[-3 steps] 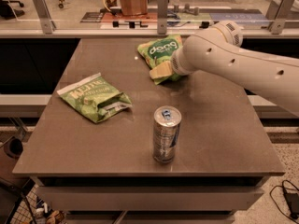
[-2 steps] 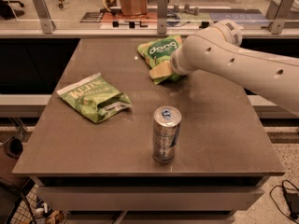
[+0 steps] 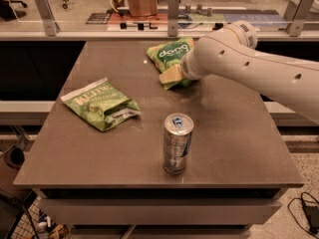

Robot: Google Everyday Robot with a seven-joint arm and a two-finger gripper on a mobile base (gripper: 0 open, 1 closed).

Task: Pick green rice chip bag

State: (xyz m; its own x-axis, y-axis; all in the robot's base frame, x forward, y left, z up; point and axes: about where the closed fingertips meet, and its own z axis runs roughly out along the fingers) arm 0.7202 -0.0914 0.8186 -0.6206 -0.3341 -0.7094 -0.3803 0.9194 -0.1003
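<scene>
Reaching in from the right, the white arm crosses the far half of the surface and ends at the green rice chip bag. Gripper sits at the bag's near edge, its pale tan tip laid against or over the lower corner of the bag. The arm's bulk hides most of it; whether it is clamped on the bag or only resting there cannot be told.

Bag position: far centre of the surface, logo side up, tilted slightly, lying flat as far as the view shows. No sign of it being clear of the surface.

Other items, both untouched and well apart from the gripper:
- lime-green Kettle bag, flat, left of centre.
- silver drink can, upright, near the front edge.

Progress, as a judgement: approach is done and the correct bag is the one addressed. Contact looks made. A secure grasp is not confirmed, and the lift is not yet done. Remaining: close firmly on the bag if not already gripped, then raise it clear.
</scene>
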